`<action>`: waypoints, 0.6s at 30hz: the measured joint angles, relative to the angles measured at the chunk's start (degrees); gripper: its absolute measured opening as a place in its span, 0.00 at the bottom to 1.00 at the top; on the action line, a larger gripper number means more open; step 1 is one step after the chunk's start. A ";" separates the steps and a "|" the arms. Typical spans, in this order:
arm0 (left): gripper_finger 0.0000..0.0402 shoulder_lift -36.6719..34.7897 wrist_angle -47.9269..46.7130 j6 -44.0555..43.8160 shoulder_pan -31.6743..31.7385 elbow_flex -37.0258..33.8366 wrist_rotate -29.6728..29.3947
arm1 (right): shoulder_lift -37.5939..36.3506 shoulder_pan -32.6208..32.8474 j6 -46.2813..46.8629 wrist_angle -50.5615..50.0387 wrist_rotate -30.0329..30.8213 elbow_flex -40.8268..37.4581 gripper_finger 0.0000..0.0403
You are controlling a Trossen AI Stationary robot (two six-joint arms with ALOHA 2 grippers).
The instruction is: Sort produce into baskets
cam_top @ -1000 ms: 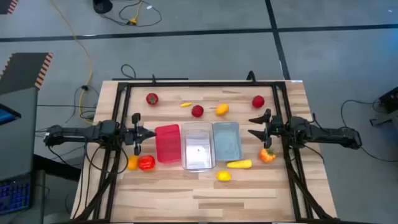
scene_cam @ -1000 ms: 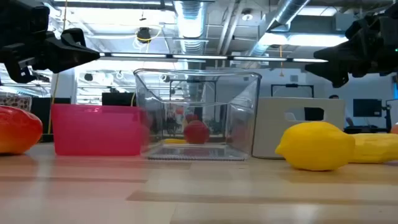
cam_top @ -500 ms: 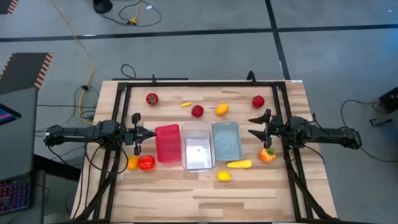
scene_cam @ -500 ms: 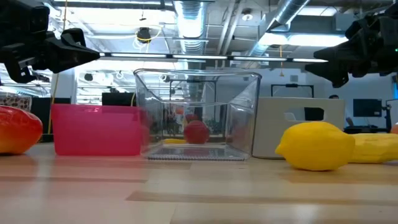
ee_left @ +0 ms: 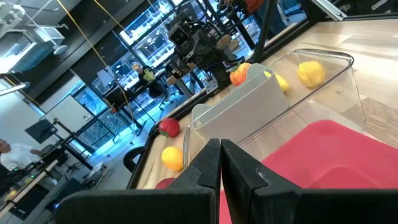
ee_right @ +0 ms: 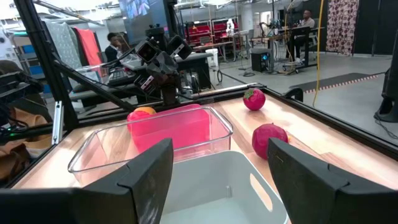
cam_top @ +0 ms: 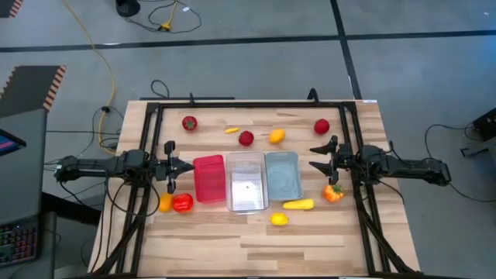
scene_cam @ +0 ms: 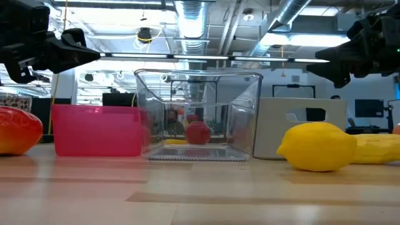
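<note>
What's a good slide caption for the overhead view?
Three empty bins mid-table, toy produce scattered around, both arms waiting.

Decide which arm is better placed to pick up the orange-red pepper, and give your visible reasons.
The right arm, probably. Its open right claw hovers just beside the orange-red pepper by the pale blue basket. The shut left claw waits across the table beyond the red basket.

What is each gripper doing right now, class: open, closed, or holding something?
Left gripper: shut, holding nothing, beside the red bin.
Right gripper: open, empty, beside the pale blue bin.
</note>
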 joint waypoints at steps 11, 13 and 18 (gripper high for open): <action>0.00 -0.02 -0.01 0.02 0.00 0.00 0.02 | 0.01 -0.01 0.00 -0.01 -0.02 -0.01 0.71; 0.00 -0.01 0.00 0.93 -0.02 0.00 0.00 | 0.00 0.00 -0.02 0.00 -0.01 0.01 0.71; 0.00 -0.01 -0.01 2.77 -0.02 0.00 0.00 | 0.01 0.00 -0.02 0.01 -0.01 0.01 0.71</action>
